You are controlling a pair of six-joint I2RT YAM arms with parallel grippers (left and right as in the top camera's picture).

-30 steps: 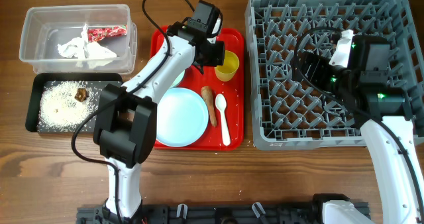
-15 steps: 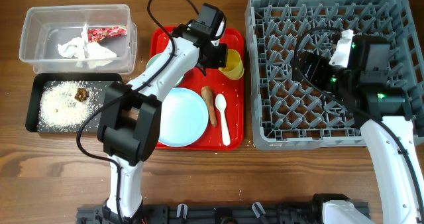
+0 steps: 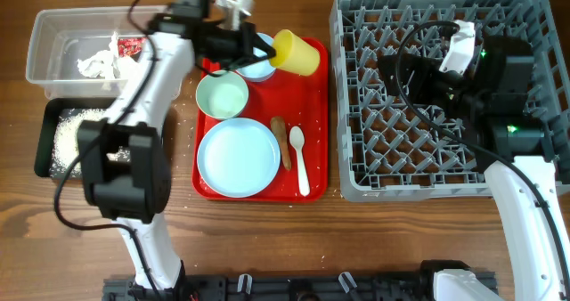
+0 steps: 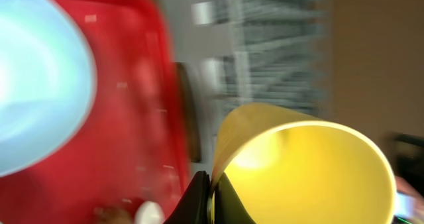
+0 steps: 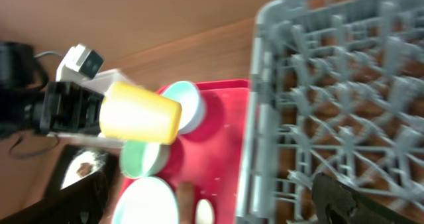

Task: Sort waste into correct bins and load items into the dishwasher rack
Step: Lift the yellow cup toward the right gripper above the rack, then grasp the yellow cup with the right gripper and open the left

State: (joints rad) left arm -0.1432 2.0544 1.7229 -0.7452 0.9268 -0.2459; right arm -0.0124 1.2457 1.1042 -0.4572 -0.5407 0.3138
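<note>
A: Count it off, biggest first.

B: One grey dishwasher rack (image 3: 392, 172) on the right of the table (image 3: 267, 239). The right claw (image 3: 396, 69) hovers over it, and its jaws stand wide open. One red tray (image 3: 313, 96) in the middle. One clear tub (image 3: 53, 34) and one black tray (image 3: 43, 150) on the left.

A: And the dishes?

B: One blue plate (image 3: 239, 157) and two bowls, a pale green bowl (image 3: 222, 95) and a pale blue bowl (image 3: 258, 65), all on the red tray. One yellow cup (image 3: 297, 52), tipped sideways above the tray's far right corner, its rim pinched in the left claw (image 4: 209, 197). One white spoon (image 3: 300, 158). One brown stick (image 3: 280, 141) lies between plate and spoon.
</note>
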